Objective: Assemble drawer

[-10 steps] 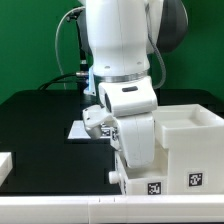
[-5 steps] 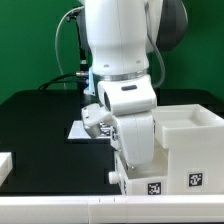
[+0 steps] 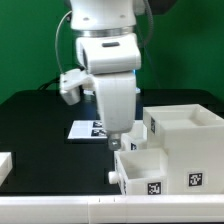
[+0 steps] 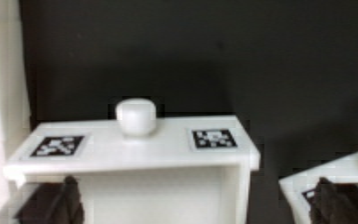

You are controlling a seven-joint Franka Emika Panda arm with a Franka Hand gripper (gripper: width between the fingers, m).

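Note:
The drawer's large white housing (image 3: 185, 150) stands at the exterior view's right, with a tag on its front. A small white tray (image 3: 138, 170) with a tag sits against its left side. In the wrist view the tray (image 4: 140, 165) shows a round knob (image 4: 137, 115) and two tags. My gripper (image 3: 116, 142) hangs just above the tray. In the wrist view the gripper (image 4: 197, 205) is open, its dark fingers (image 4: 55, 200) standing wide apart on either side of the tray, holding nothing.
The marker board (image 3: 88, 129) lies on the black table behind the gripper. A white part (image 3: 5, 165) is cut off at the exterior view's left edge. Another white corner (image 4: 350, 168) shows beside the tray in the wrist view.
The arm has risen and shifted toward the exterior view's left, uncovering the tray it hung low over. The tray stays beside the housing.

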